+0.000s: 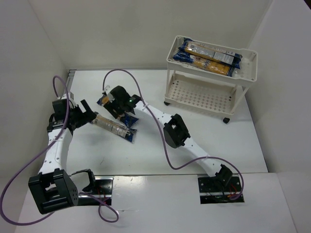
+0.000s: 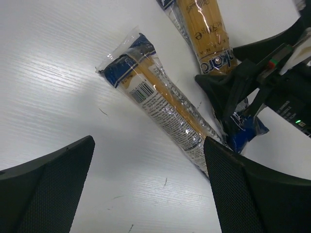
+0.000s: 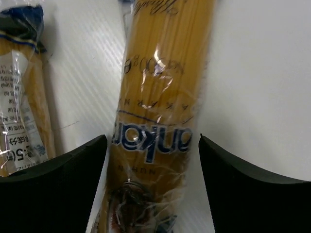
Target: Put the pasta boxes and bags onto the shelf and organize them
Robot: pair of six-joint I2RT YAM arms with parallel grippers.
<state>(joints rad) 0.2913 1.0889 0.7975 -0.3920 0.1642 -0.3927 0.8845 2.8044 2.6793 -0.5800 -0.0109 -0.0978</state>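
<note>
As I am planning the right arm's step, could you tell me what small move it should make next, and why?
Probably close the right claw on the bag, easing down first if needed. Its open fingers straddle that bag on the table, so a grasp looks lined up. The shelf has other packs on its top tier.

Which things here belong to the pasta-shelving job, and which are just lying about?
Job:
cream-white two-tier plastic cart
blue-ended spaghetti packs on its top tray
clear blue-ended spaghetti bag on the table, below the open left hand
yellow spaghetti pack between the fingers of the open right hand

Not the job:
purple cables on the arms
</note>
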